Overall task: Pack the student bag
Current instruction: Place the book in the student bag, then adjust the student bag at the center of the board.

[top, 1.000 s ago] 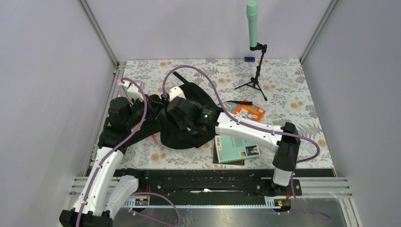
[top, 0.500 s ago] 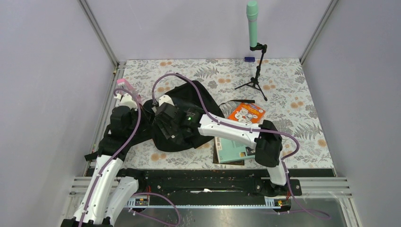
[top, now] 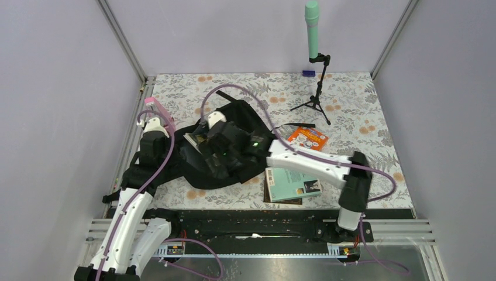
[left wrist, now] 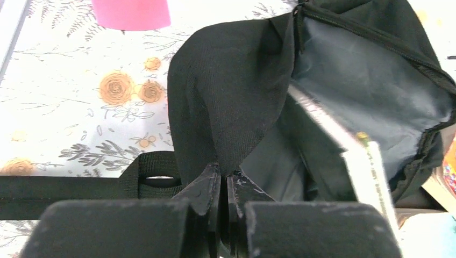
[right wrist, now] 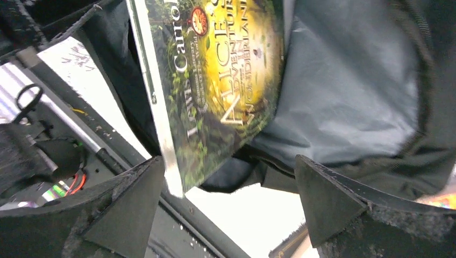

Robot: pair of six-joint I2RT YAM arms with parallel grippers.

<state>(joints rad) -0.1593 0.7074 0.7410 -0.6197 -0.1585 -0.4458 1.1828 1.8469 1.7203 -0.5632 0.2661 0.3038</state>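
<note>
Student bag (left wrist: 231,80) lying open, its fabric pinched by left gripper (left wrist: 223,180); right gripper (right wrist: 228,161) spread wide; book (right wrist: 215,70) inside the bag's mouth.

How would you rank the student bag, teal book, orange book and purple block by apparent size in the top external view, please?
Largest to smallest:
1. student bag
2. teal book
3. orange book
4. purple block

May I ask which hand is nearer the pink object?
Left. The left hand pinches a flap of the student bag, just short of the pink object; the right hand is at the bag's opening, farther away.
</note>
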